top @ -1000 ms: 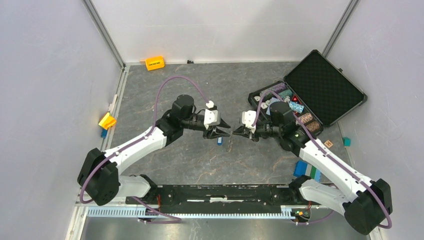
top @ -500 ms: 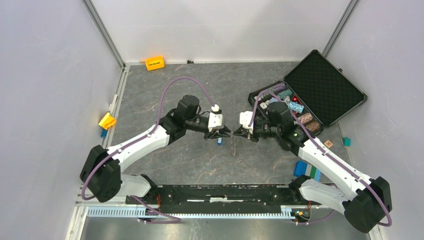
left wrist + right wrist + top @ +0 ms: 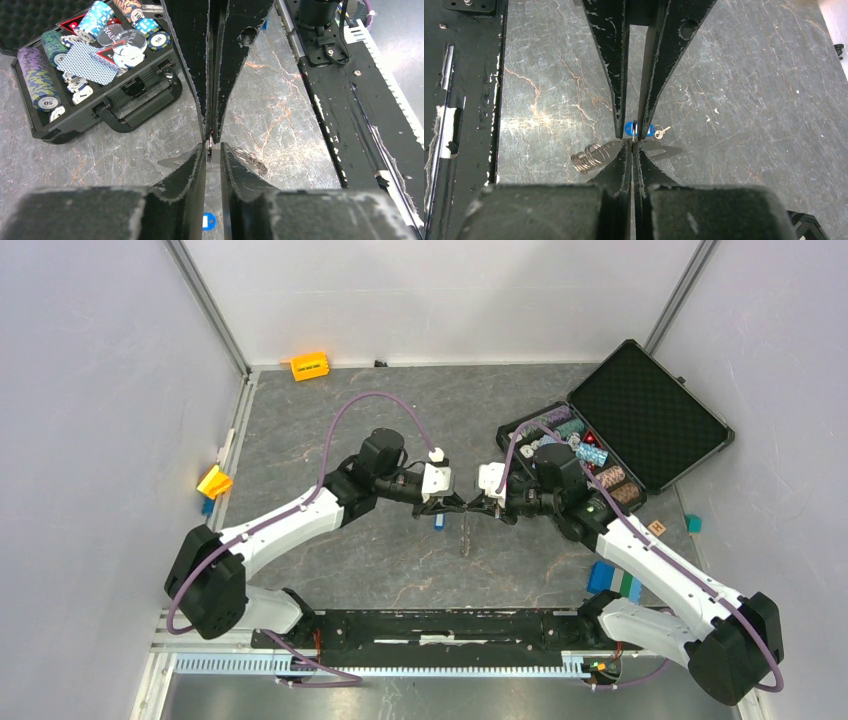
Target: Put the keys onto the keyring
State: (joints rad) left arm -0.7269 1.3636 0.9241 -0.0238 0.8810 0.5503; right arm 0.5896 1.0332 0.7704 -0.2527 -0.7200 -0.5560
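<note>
The right gripper is pinched shut on the coiled keyring, which trails toward the near side. Tip to tip with it, the left gripper stands slightly parted, holding nothing I can see. The blue-headed key lies on the table just beneath the left one.
</note>
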